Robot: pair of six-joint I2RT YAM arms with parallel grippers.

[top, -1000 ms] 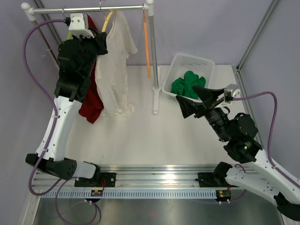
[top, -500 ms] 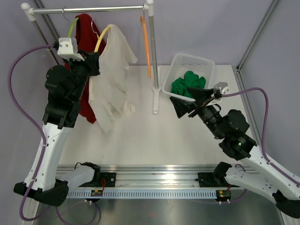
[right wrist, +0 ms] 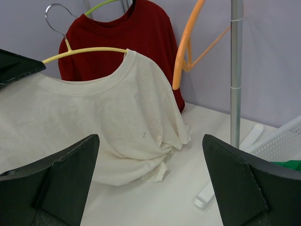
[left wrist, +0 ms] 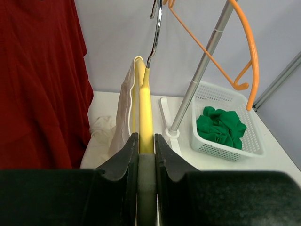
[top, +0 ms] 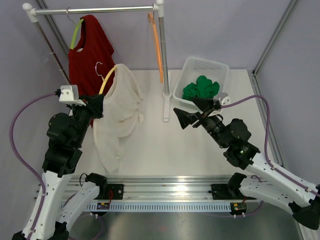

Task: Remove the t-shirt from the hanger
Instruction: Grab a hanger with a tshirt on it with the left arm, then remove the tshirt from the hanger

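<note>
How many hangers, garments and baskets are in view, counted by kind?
Hangers: 3 (lime green hanger, yellow hanger, orange hanger)
Garments: 3 (red t-shirt, white t-shirt, green garment crumpled in the basket)
Baskets: 1 (basket)
Total: 7

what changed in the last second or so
The left gripper, shut on the yellow hanger, carried it and the white t-shirt away from the rail, down and toward the near edge of the table. The right gripper, open, moved left toward the shirt. The red t-shirt, the orange hanger and the green cloth in the basket stayed put.
</note>
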